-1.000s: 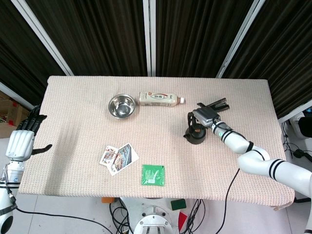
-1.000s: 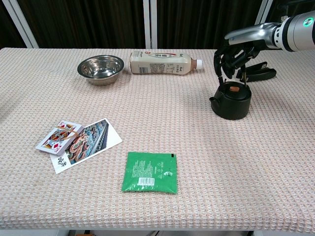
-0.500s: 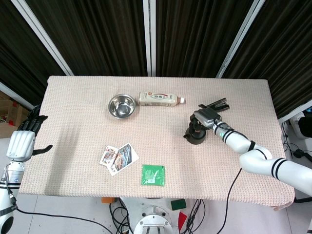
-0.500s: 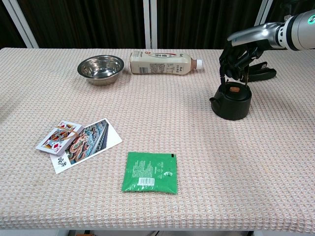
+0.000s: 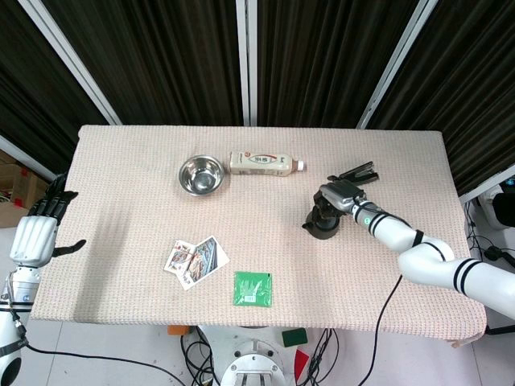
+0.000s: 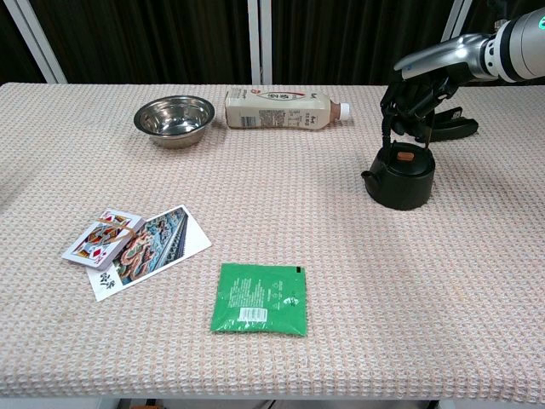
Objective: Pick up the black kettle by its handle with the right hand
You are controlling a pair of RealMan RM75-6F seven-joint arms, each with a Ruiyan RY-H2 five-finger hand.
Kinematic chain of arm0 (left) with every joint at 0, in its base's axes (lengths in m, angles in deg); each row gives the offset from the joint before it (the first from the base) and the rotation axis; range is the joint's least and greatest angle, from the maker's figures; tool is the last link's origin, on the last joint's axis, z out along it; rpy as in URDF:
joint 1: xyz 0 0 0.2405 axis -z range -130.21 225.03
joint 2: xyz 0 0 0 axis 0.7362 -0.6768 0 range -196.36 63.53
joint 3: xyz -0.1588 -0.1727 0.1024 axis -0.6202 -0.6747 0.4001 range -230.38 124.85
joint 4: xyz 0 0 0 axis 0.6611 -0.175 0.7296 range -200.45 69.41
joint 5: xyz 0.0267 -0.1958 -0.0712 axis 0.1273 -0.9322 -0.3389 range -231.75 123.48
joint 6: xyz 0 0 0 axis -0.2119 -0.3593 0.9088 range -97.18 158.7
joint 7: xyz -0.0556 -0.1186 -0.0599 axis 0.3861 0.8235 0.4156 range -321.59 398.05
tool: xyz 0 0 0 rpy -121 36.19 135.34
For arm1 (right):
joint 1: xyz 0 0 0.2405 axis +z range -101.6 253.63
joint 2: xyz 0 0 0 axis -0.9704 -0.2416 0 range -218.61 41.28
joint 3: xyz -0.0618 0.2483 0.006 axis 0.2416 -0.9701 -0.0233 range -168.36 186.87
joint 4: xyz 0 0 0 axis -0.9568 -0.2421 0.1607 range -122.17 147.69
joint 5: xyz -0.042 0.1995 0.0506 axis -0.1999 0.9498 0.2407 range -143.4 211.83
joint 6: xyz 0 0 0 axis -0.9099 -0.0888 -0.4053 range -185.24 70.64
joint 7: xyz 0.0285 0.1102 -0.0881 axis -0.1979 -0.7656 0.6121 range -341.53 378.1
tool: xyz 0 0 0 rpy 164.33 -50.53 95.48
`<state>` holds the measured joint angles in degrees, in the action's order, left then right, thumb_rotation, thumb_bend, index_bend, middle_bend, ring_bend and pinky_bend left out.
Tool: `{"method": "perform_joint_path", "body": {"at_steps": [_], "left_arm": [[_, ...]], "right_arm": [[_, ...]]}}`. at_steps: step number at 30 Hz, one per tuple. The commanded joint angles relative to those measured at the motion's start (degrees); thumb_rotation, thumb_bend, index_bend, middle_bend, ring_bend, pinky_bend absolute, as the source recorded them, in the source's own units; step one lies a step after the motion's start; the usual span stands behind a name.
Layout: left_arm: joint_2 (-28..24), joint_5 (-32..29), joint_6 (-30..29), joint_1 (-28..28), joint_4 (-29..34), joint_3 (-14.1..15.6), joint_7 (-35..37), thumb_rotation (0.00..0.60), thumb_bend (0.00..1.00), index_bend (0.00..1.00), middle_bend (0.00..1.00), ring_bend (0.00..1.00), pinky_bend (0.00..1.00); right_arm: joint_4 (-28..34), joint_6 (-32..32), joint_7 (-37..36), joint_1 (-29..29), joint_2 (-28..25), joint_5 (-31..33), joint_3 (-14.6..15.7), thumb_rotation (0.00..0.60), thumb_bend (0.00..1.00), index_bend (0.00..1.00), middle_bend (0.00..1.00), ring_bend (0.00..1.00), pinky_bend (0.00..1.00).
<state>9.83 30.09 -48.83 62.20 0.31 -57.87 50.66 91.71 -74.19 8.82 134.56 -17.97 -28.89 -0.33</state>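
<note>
Kettle: black kettle [image 6: 400, 179] stands upright on the desk [image 6: 281, 341], right of centre; likely rigid, moderately heavy.
Hold: its thin bail handle, over the lid.
My right hand [image 6: 415, 95]: fingers curled at the handle; closure I cannot tell.
Left hand [image 5: 34, 233]: spread, off-desk.
Room: black clip [image 6: 448, 124] just behind; bottle [image 6: 277, 110] well apart.

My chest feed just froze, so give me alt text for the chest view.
The right hand hangs fingers-down over the black kettle at the table's far right, around its handle. Behind sit a steel bowl and a bottle lying flat; playing cards and a green packet lie nearer.
</note>
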Motion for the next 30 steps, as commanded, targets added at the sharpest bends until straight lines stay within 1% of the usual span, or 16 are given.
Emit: {"method": "perform_joint_path", "body": {"at_steps": [1,4,7,10,15,19,21,23,24,30], "left_arm": [[-0.01,0.01,0.0,0.0,-0.01,0.0,0.03,0.588,0.02,0.13,0.15,0.12,0.19],[-0.02,-0.01,0.0,0.01,0.0,-0.02,0.06,0.587,0.02,0.13,0.15,0.12,0.19],[0.02,-0.01,0.05,0.04,0.01,-0.02,0.01,0.59,0.02,0.13,0.15,0.12,0.19],[0.1,0.0,0.18,0.08,0.01,0.03,-0.06,0.591,0.02,0.13,0.15,0.12,0.19],[0.18,0.0,0.3,0.12,-0.07,0.08,-0.09,0.589,0.02,0.13,0.15,0.12,0.19],[0.22,-0.04,0.27,0.09,-0.17,0.05,0.09,0.59,0.02,0.13,0.15,0.12,0.19],[0.28,-0.03,0.3,0.07,-0.23,0.09,0.17,0.589,0.02,0.13,0.15,0.12,0.19],[0.32,-0.03,0.39,0.05,-0.31,0.16,0.33,0.592,0.02,0.13,0.15,0.12,0.19],[0.34,-0.03,0.42,0.03,-0.36,0.19,0.38,0.592,0.02,0.13,0.15,0.12,0.19],[0.33,0.05,0.29,-0.04,-0.55,0.23,0.71,0.594,0.02,0.13,0.15,0.12,0.19]], "right_arm": [[0.56,1.01,-1.29,-0.01,-0.77,-0.47,-0.59,0.443,0.85,0.63,0.67,0.56,0.0],[0.88,2.16,-2.58,-0.03,-1.28,-0.8,-1.06,0.443,0.83,0.63,0.69,0.58,0.0],[0.88,3.19,-3.85,-0.13,-1.49,-1.27,-1.6,0.442,0.79,0.62,0.7,0.59,0.0],[0.4,3.17,-4.42,-0.46,-1.22,-2.3,-1.89,0.44,0.64,0.6,0.7,0.6,0.0],[-0.31,2.61,-4.85,-0.81,-0.71,-3.6,-2.0,0.432,0.32,0.6,0.71,0.6,0.0],[-0.62,1.35,-5.3,-1.2,-0.17,-4.12,-2.24,0.431,0.16,0.6,0.71,0.61,0.0],[-0.81,0.68,-5.35,-1.37,0.15,-4.35,-2.22,0.434,0.06,0.6,0.72,0.61,0.0],[-0.95,-0.15,-5.33,-1.57,0.5,-4.61,-2.16,0.434,0.01,0.6,0.72,0.62,0.0],[-0.98,-0.55,-5.36,-1.68,0.67,-4.67,-2.16,0.432,0.0,0.6,0.73,0.62,0.0],[-0.92,-1.02,-5.51,-1.68,0.99,-5.06,-1.85,0.431,0.0,0.6,0.73,0.63,0.0]]}}
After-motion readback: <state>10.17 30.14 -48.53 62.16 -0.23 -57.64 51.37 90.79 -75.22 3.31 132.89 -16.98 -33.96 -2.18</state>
